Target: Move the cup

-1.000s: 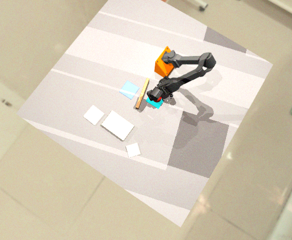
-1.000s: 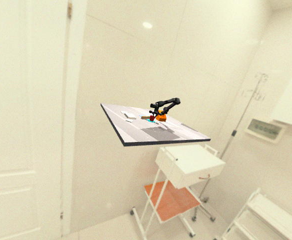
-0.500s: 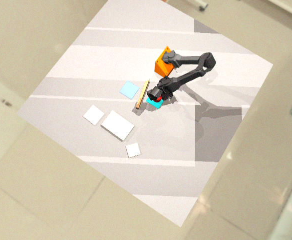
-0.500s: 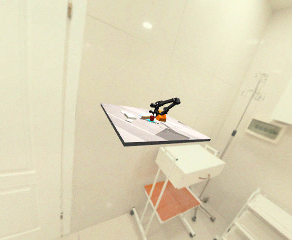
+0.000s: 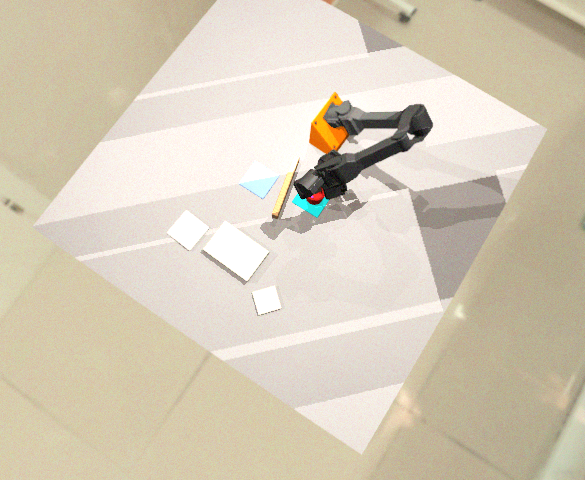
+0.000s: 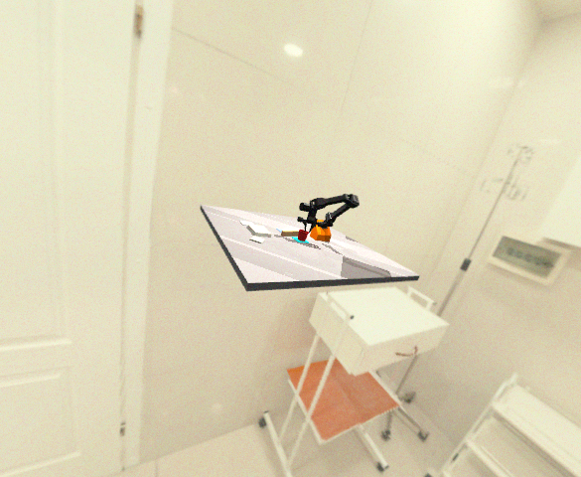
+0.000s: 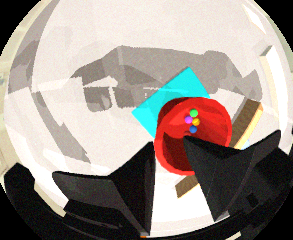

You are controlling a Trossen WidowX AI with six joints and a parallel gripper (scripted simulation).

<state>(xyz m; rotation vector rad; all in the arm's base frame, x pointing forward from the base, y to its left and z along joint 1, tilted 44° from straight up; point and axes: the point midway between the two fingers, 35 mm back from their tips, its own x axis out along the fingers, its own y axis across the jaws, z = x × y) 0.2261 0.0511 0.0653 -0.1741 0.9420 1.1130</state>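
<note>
table (image 5: 333,330) | 2 cyan pads (image 5: 259,180), wood strip (image 5: 285,191), 3 white slabs (image 5: 235,250)
</note>
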